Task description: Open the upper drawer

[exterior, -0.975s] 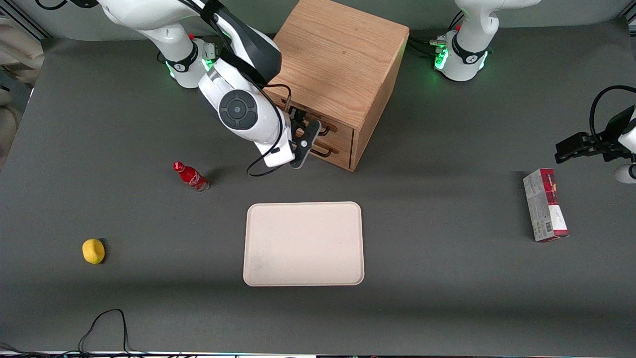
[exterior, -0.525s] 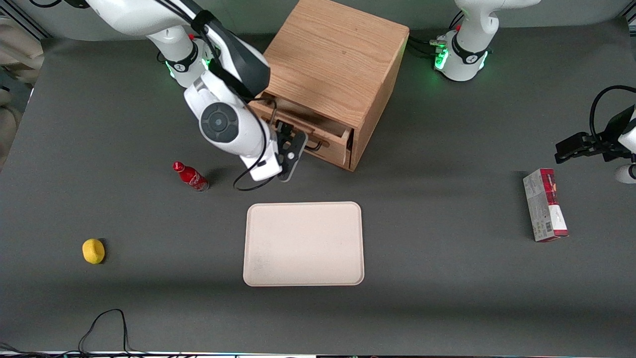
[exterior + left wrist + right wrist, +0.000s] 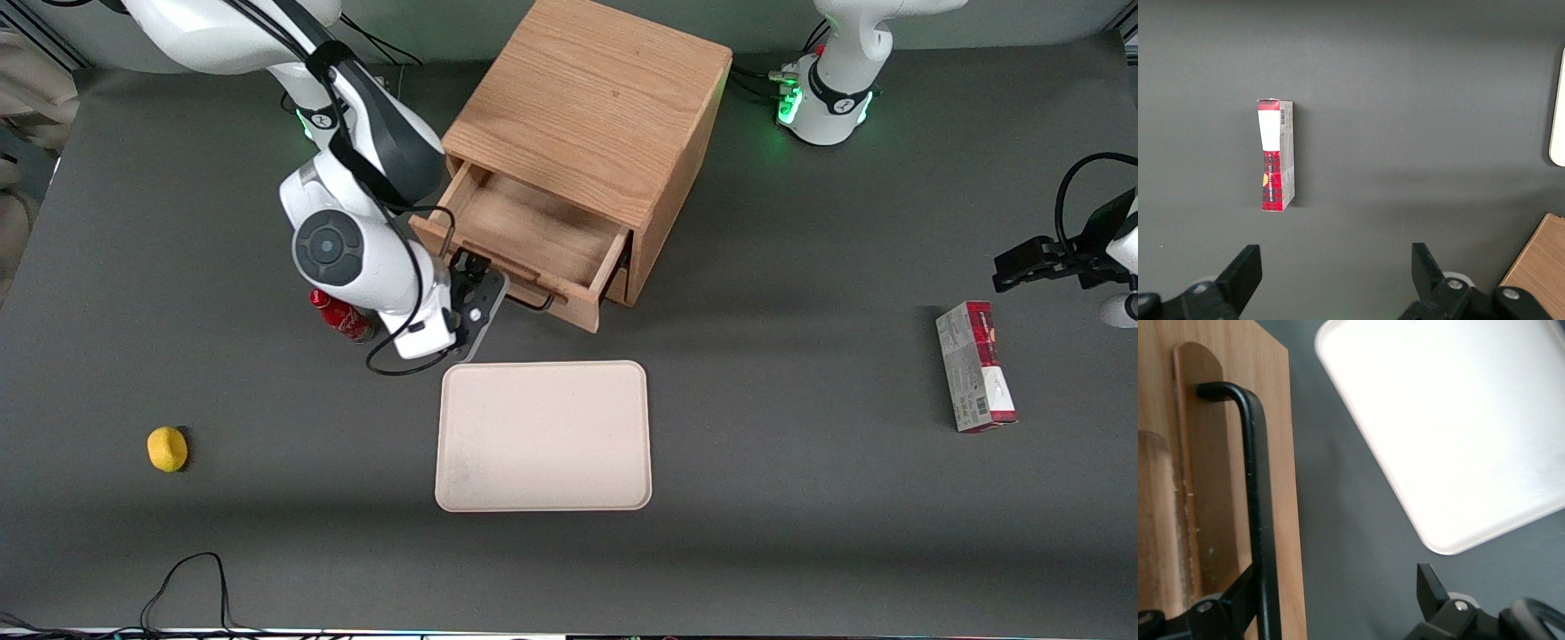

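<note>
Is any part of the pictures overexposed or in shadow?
Right wrist view: the tray is washed out to near white, while the drawer handle beside the pincer stays clear. Front view: the same tray looks evenly beige; the cabinet casts a soft shadow on the table.

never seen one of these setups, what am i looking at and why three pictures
It is a robot arm at a table, seen by three cameras at once. The wide picture looks down from the front. The other two come from cameras on the arms' wrists.

The gripper, the arm's two-fingered hand, is at the black handle of the upper drawer, which stands pulled out of the wooden cabinet and looks empty. Its fingers are spread and the handle runs just beside one finger.

On the grey table lie a pale tray, a red bottle partly hidden by the arm, a yellow lemon-like thing and a red and white box.
</note>
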### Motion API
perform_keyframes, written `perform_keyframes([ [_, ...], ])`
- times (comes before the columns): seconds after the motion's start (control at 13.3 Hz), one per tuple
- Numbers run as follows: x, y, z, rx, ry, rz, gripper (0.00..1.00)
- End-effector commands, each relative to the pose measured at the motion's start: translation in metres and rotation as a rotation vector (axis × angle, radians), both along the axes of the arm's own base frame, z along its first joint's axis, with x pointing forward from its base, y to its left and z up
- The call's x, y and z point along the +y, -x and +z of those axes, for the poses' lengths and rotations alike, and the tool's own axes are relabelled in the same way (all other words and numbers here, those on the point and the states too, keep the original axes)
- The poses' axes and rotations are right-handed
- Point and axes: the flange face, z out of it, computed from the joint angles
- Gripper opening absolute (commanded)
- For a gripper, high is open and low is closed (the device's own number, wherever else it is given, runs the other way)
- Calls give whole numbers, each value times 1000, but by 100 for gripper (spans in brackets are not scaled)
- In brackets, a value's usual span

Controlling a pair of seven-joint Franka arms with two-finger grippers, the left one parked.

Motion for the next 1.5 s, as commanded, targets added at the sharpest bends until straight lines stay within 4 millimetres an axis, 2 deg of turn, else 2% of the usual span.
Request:
perform_keyframes([
  [0.0, -21, -35, 5, -43, 9, -26, 100],
  [0.3, -41, -52, 10, -64, 17, -67, 100],
  [0.45, -60, -67, 20, -116, 58, -82, 100],
  [0.53, -62, -74, 23, -144, 85, -80, 100],
  [0.67, -66, -85, 42, -198, 91, -85, 100],
  [0.9, -93, -100, 95, -289, 68, -133, 100],
  [0.97, -118, -104, 110, -310, 82, -183, 100],
  [1.05, -153, -98, 130, -272, 77, -255, 100],
  [1.12, -189, -86, 141, -183, 62, -349, 100],
  [1.2, -221, -74, 143, -114, 68, -473, 100],
  [1.35, -257, -38, 149, -65, 103, -662, 100],
  [1.43, -268, -19, 150, -41, 130, -766, 100],
])
